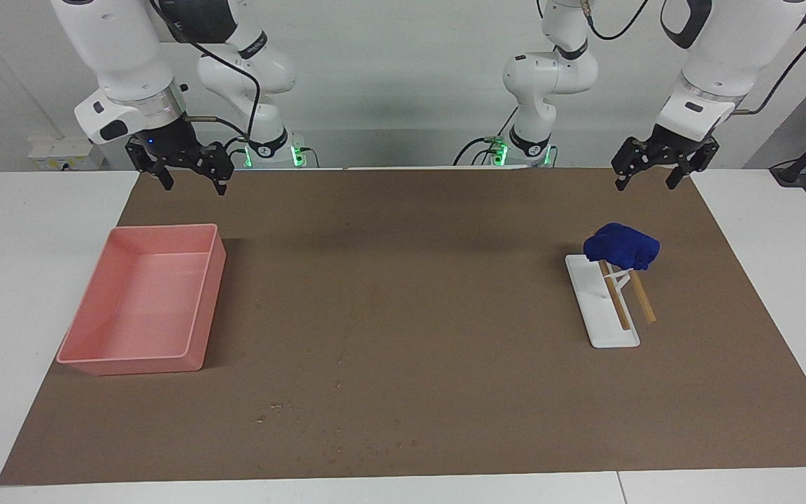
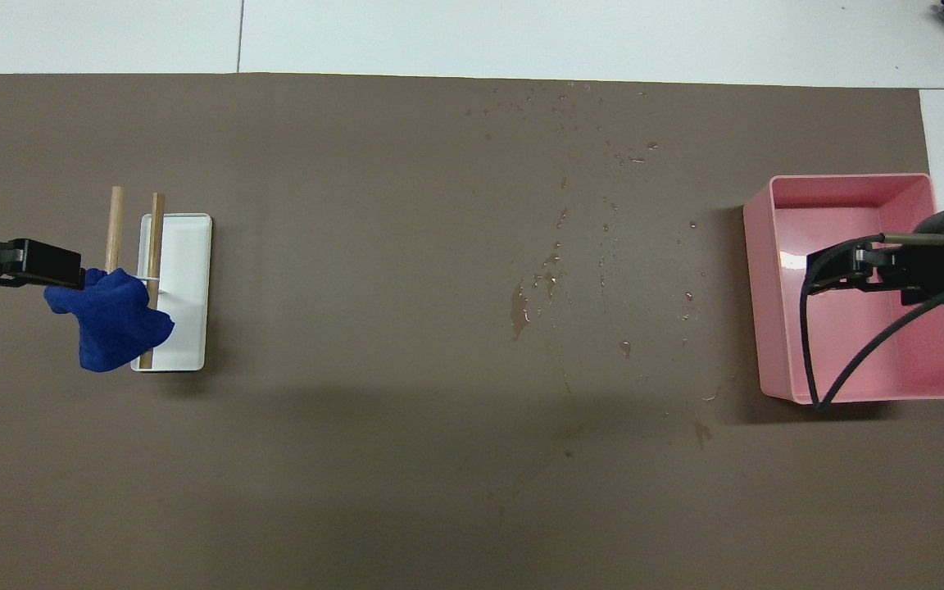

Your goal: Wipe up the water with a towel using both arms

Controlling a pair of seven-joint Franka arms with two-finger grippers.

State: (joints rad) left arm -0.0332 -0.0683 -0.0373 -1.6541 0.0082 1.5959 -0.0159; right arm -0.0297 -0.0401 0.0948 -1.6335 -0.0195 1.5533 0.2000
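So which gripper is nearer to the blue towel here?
Left. The left gripper hangs open in the air close to the towel draped on the white rack. The right gripper, also open, waits by the pink tray at the table's other end.

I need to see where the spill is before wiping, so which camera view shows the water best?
The overhead view: the water shows as glinting drops and small puddles on the brown mat, mid-table. The facing view shows only a few faint specks of it on the mat.
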